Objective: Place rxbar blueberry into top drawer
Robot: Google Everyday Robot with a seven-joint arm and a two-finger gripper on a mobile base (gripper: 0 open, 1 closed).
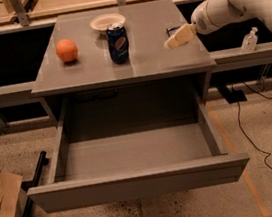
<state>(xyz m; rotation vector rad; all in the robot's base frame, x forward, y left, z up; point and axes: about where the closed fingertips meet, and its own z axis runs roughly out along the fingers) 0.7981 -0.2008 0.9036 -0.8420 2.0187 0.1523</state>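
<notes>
The rxbar blueberry (169, 28) is a small dark wrapper lying on the right side of the grey tabletop (90, 69); only a sliver of it shows behind my gripper. My gripper (178, 37) hangs from the white arm that comes in from the right, and sits just over the bar's near edge, above the table. The top drawer (136, 182) is pulled wide open below the tabletop, and its grey inside holds nothing.
A blue Pepsi can (117, 43) stands mid-table, with a white bowl (107, 21) behind it and an orange (66, 50) to the left. A clear bottle (249, 40) stands on the right ledge. A cardboard box (1, 200) lies on the floor at left.
</notes>
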